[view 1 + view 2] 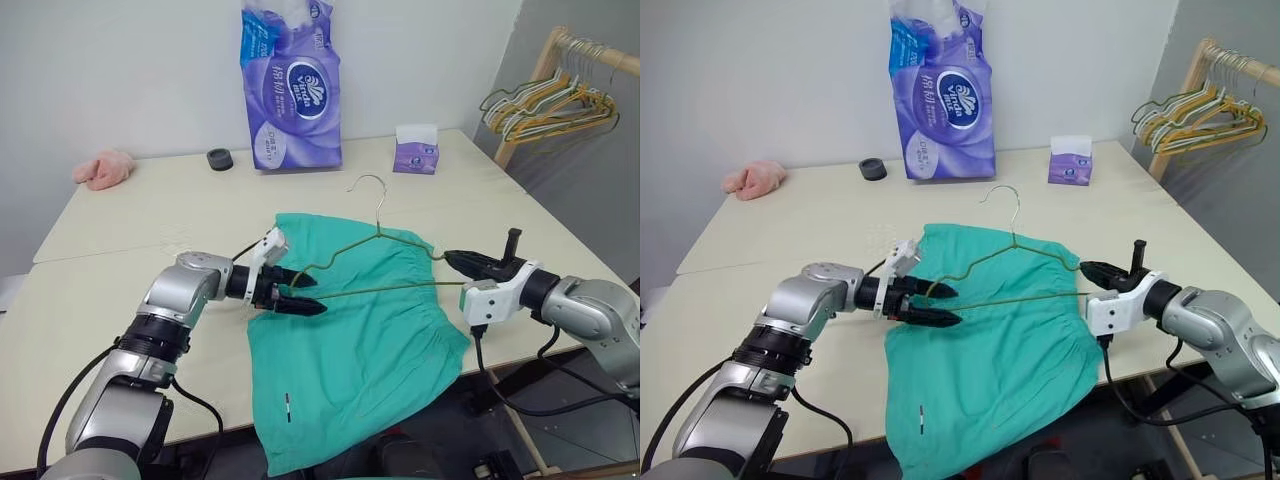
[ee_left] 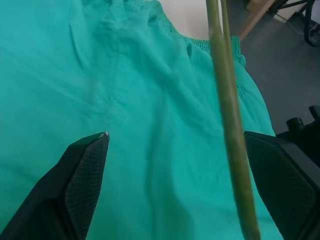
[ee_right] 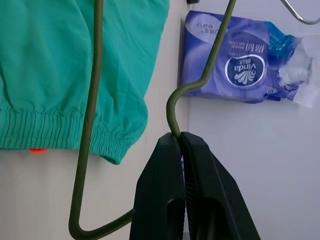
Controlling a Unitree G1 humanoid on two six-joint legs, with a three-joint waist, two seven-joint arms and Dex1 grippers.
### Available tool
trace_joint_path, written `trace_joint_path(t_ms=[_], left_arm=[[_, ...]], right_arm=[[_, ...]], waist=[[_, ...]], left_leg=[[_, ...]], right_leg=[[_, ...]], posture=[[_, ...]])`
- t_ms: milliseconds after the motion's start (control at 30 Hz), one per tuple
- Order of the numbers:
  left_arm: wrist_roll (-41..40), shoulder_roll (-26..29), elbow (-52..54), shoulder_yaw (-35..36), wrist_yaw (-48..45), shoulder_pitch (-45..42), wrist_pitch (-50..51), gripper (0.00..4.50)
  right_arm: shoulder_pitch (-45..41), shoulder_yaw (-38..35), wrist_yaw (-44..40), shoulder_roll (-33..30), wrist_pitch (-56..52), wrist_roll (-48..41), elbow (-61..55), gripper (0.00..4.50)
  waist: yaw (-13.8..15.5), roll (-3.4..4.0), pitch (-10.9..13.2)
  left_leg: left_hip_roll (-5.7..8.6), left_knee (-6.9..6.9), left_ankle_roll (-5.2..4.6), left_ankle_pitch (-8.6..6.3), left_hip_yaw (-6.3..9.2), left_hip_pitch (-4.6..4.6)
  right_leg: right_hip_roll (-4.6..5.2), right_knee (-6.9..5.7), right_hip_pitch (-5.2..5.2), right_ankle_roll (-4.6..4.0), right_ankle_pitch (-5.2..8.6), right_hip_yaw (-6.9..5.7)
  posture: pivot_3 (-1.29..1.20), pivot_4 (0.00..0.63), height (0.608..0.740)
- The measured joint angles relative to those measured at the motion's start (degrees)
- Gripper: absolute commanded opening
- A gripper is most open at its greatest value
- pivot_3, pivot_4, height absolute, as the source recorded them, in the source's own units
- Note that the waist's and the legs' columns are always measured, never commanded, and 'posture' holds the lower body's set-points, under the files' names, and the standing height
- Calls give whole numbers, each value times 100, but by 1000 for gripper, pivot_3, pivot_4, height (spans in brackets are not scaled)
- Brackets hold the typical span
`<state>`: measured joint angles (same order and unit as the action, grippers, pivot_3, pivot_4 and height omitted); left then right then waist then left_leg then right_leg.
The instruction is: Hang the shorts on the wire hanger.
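Here, taken from the shorts outward:

Shorts: the teal shorts [image 1: 350,340] lie flat at centre and lower centre of the head views, the gathered waistband toward the right, one leg hanging over the near table [image 1: 150,220] edge; a small white mark sits near the lower-left hem.

Wire hanger: the olive wire hanger [image 1: 385,262] is held just above the shorts at mid-frame, its hook pointing toward the top of the frame, its bottom bar running left to right.

Right gripper: the right gripper [image 1: 462,262], at centre right, is clenched on the hanger's right shoulder bend.

Left gripper: the left gripper [image 1: 298,292], left of centre, has its fingers spread wide, released, with the hanger's left end passing between them over the cloth.

Step in hand: judged, the hanger is being steadied over the shorts; nothing is threaded yet.

Next move: likely the left gripper will close on the hanger's wire and take it over while the right lets go.

Writing: the purple tissue pack [image 1: 292,85] at upper centre reads "Vinda"; the small purple tissue box [image 1: 416,150] is too small to read.
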<state>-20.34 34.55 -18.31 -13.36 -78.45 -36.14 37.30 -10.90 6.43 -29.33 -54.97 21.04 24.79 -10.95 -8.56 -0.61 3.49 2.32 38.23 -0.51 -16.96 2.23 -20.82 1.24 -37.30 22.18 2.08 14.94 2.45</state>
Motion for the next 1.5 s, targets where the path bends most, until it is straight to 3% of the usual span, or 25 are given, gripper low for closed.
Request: trace_joint_path(t_ms=[100, 467, 667, 767, 1033, 1133, 1333, 1500], left_arm=[[-77, 0, 51, 1, -153, 0, 110, 3396], [-132, -18, 259, 0, -222, 250, 181, 142], [-141, -23, 460, 0, -202, 349, 338, 67], [-136, -41, 472, 0, -158, 398, 364, 0], [-143, -173, 611, 13, 67, 406, 363, 0], [-91, -212, 701, -2, 122, 424, 154, 0], [409, -109, 880, -207, 115, 533, -1145, 0], [612, -99, 997, -330, -23, 541, -1777, 0]], right_arm=[[0, -1, -59, 27, 41, 0, 0, 0], [32, -13, -129, 169, 123, -2, -60, 0], [129, -83, -238, 134, 261, -13, -64, 0], [289, -169, -335, 117, 351, -153, -87, 736], [842, -453, -745, -40, 467, -804, -551, 3395], [1260, -774, -1096, -26, -299, -1612, -997, 4382], [1609, -1755, -1628, -117, -3734, -3905, -2030, 4449], [1385, -1798, -1825, -395, -5375, -4657, -2359, 4449]], waist=[[-11, 0, 0], [-80, 0, 0], [-84, 0, 0], [-82, 0, 0], [-88, 0, 0], [-80, 0, 0], [-86, 0, -1], [-83, 1, -1]], left_leg=[[0, 0, -1, 0, 0, 0], [0, 0, -1, 0, 1, 1], [0, 1, -1, 0, 1, 1], [0, 1, -1, 0, 2, 1], [0, 10, -2, -1, 1, 1], [0, 12, -1, -1, 4, 0], [-1, 26, -3, -5, 6, 1], [-1, 26, -6, -9, 5, 0]], right_leg=[[0, -1, 0, 0, 0, 0], [0, -5, 0, 0, 0, 0], [0, -6, 0, 0, 0, 0], [0, -6, -1, 0, 0, -2], [0, -12, -3, 0, 1, 0], [0, -13, -3, 0, 1, -3], [3, -21, -8, 0, 1, -2], [4, -19, -8, 1, 2, -3]], posture=[[-267, 48, 740], [-268, 53, 740], [-269, 50, 740], [-270, 50, 740], [-281, 42, 740], [-285, 43, 740], [-299, 40, 740], [-297, 44, 740]])
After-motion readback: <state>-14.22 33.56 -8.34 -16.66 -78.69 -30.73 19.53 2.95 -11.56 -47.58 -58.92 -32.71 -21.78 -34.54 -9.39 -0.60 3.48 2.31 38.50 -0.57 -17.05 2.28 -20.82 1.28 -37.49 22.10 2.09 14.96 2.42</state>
